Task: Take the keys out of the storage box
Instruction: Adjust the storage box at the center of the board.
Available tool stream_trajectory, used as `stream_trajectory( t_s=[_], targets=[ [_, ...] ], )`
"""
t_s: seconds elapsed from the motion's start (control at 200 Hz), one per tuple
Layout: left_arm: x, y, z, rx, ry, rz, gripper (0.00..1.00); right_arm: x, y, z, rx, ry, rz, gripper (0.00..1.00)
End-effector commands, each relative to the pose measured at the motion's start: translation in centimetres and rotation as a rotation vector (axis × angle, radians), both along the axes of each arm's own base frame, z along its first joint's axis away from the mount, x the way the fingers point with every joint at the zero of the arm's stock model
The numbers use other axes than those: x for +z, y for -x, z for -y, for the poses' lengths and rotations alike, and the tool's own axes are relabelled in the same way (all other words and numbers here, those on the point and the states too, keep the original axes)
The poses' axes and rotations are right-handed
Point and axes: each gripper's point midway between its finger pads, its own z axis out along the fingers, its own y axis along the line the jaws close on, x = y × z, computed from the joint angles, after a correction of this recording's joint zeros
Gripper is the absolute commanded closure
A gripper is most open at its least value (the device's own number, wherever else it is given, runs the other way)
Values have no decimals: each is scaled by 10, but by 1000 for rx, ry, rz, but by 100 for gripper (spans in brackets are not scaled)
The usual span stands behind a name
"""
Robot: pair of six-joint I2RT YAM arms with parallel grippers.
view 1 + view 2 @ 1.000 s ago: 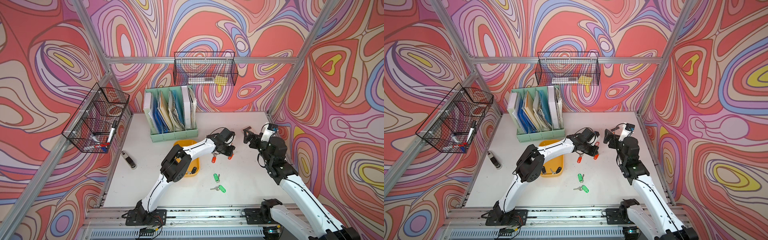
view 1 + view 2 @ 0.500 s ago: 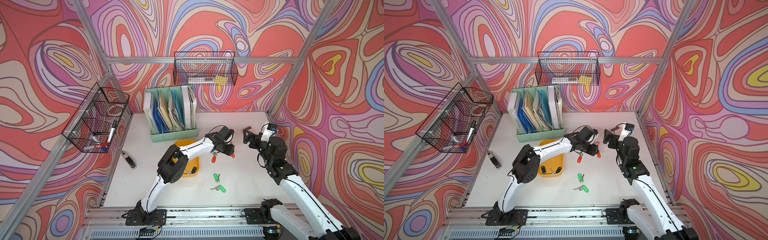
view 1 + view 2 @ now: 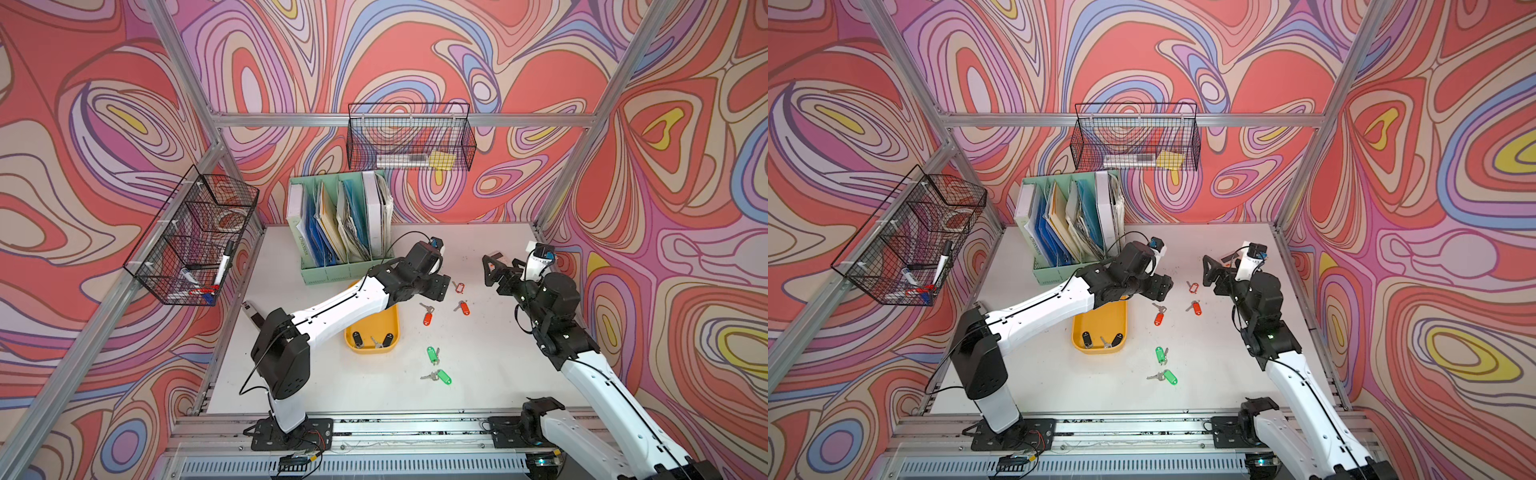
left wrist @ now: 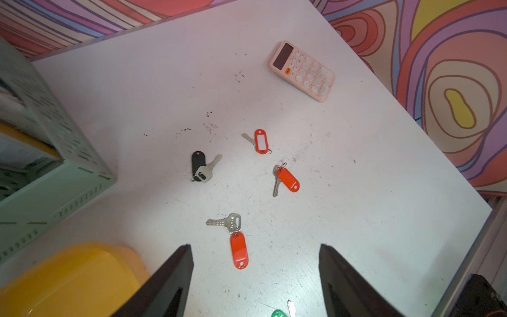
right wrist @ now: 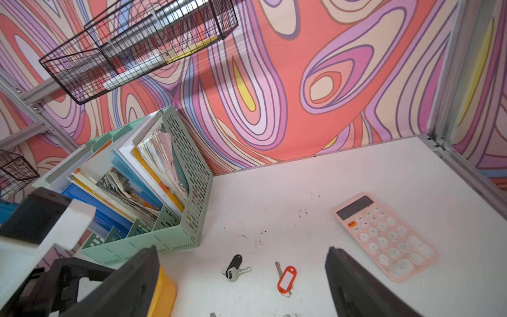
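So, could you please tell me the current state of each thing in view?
left tool: open, empty, above the table.
right tool: open, empty.
storage box: holds two black-tagged keys.
red-tagged keys: three, lying on the table.
green-tagged keys: two, on the table.
loose black-tagged key: on the table.
file organizer: upright, stuffed with folders.
calculator: flat, face up, display dark.

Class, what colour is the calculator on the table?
The calculator is pale pink; right wrist view.
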Motion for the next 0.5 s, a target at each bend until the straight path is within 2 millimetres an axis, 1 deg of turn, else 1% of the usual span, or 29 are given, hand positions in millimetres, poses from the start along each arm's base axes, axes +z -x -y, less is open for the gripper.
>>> stream_trajectory(
  t_s=[0.0,0.1,0.105,0.13,0.175,0.18,0.305,0.376,0.496],
  targets=[
    [16,0,-35,79,-45,63,18,15,4,-14,87,-24,65,2],
    [26,7,-64,139,-59,80,15,14,5,-21,131,-34,72,2],
    [23,7,-65,141,-64,75,15,15,5,-22,134,-35,73,2],
    [27,9,-72,155,-61,79,14,14,5,-24,147,-36,73,2],
    [28,12,-87,186,-61,77,13,13,7,-27,167,-37,78,2],
    [26,13,-88,187,-64,73,13,13,7,-27,169,-37,78,2],
    [22,22,-128,271,-54,48,10,8,9,-34,209,-38,76,2],
    [18,29,-146,299,-36,13,12,4,9,-37,228,-38,75,2],
    [3,38,-176,356,-8,-83,16,1,13,-43,269,-41,105,2]
  ],
)
